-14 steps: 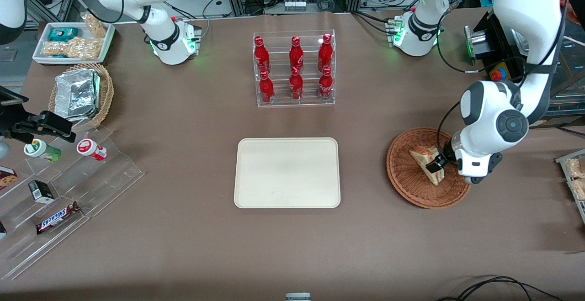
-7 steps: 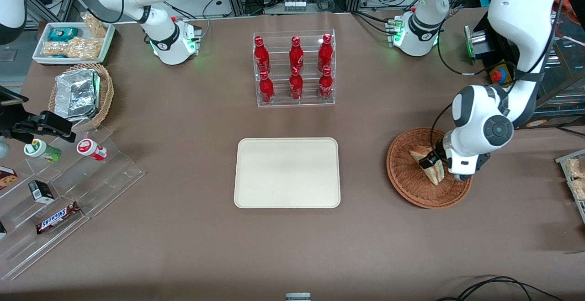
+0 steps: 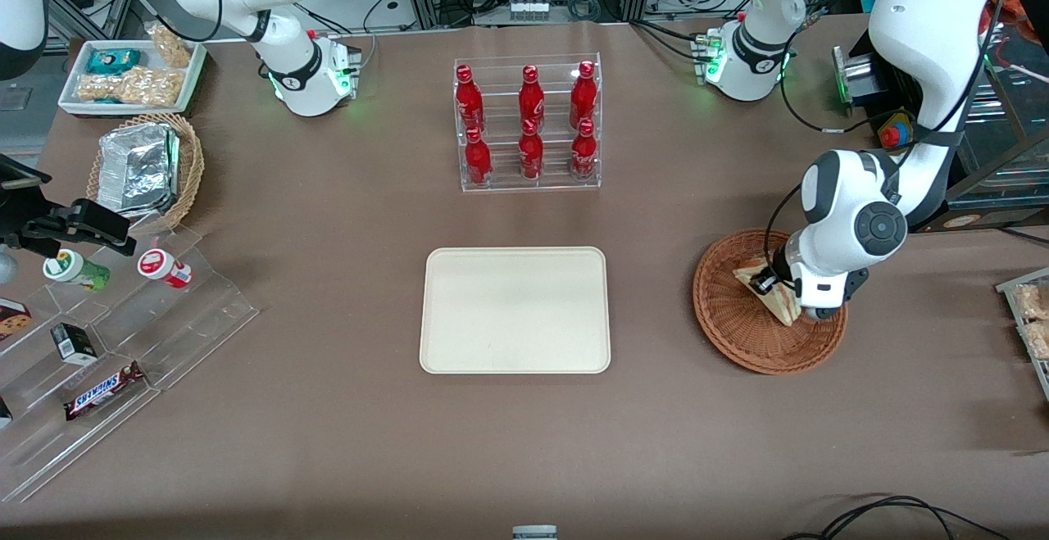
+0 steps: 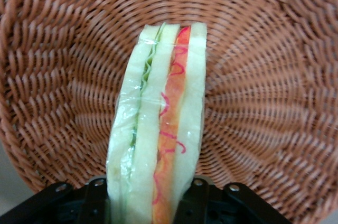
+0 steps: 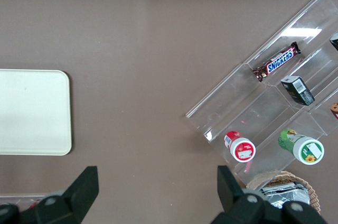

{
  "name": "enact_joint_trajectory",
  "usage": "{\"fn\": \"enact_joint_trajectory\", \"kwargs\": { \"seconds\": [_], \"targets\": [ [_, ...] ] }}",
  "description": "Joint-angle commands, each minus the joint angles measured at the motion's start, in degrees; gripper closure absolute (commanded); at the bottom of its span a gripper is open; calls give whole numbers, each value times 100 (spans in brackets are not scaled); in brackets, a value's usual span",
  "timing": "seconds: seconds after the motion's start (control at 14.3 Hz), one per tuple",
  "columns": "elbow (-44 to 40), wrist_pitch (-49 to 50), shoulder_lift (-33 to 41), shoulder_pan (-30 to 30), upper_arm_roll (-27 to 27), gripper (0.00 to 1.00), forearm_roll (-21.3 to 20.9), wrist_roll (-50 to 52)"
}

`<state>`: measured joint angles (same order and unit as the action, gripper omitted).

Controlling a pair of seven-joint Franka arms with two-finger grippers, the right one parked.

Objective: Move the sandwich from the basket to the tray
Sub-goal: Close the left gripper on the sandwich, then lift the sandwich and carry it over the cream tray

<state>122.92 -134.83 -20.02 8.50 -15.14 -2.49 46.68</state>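
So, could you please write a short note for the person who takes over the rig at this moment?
Claw: down in the basket, fingers on both sides of the sandwich; the wrist view shows them against the bread, but a firm grip cannot be confirmed.
Sandwich: on edge in the basket, not lifted.
Tray: bare, at the table's middle, away from the basket toward the parked arm's end.
Done: approach to the sandwich.
Left: confirm the grip, lift, carry to the tray, set down, release.
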Motion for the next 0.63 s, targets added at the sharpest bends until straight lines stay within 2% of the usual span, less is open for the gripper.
{"fn": "enact_joint_trajectory", "kwargs": {
  "seconds": [0.0, 0.21, 0.35, 0.56],
  "targets": [
    [-198, 157, 209, 2, -155, 98, -58, -474],
    [-995, 823, 201, -154, -454, 99, -67, -449],
    [-1549, 1220, 140, -549, -455, 98, -67, -423],
    [-1938, 1248, -9, -1269, -455, 98, -198, -440]
  ]
}}
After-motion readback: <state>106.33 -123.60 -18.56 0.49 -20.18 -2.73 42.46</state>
